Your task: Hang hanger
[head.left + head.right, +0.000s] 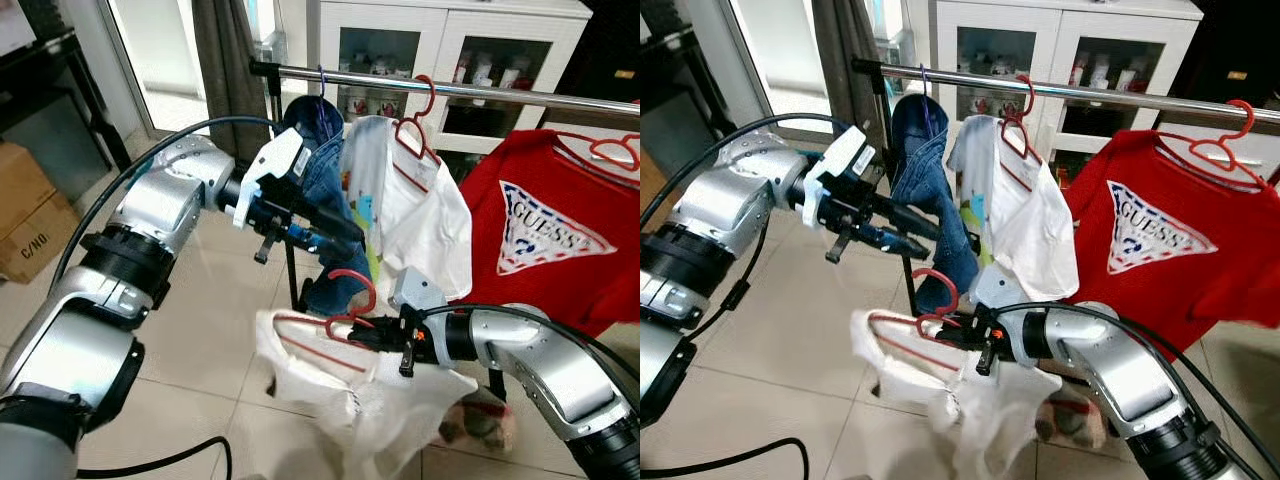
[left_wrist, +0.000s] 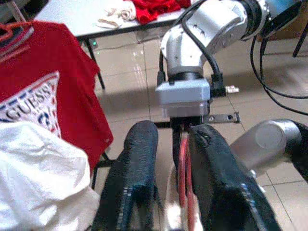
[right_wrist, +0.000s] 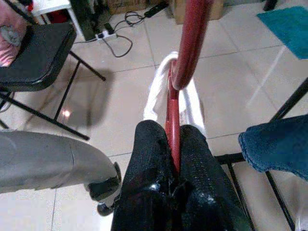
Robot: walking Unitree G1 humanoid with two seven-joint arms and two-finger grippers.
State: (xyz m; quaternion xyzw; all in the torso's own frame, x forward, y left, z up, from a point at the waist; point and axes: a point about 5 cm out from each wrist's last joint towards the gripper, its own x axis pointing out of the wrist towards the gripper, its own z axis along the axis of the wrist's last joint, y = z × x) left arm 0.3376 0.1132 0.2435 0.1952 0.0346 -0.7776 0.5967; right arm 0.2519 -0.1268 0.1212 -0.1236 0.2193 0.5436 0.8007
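The right gripper (image 1: 368, 332) is clamped on the red hanger (image 1: 345, 300) carrying a white garment (image 1: 340, 395), held low, well below the rail (image 1: 450, 90), so hanging remains undone, while the left gripper (image 1: 345, 232) seems parted and empty beside the jeans (image 1: 325, 175).

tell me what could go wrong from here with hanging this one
1. The right tool pinches the red hanger at its neck only; the white garment sags low and could slide off.
2. The rail is crowded: jeans, a white shirt and a red shirt leave narrow gaps, so the hook may snag.
3. The left tool, fingers apart, sits near the jeans and could catch them.
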